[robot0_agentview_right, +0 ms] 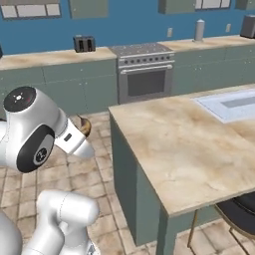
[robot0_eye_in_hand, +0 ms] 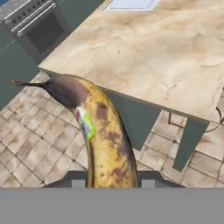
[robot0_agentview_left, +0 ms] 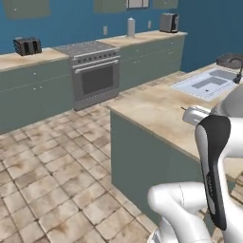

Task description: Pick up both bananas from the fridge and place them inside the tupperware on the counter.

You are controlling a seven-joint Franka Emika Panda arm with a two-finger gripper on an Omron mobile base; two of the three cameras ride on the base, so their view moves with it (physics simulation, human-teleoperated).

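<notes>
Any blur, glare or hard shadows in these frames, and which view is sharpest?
Hand view: sharpest, with the banana crisp down to its sticker, lit flat, without glare. Left base view: soft and low in detail, the counter evenly lit, no hard shadows. Right base view: equally soft; the oven front has only a dull sheen.

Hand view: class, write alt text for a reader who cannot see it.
A brown-spotted banana with a small sticker rises from the gripper, stem end pointing away. Beyond it lie the beige marbled counter, tiled floor and an oven.
</notes>
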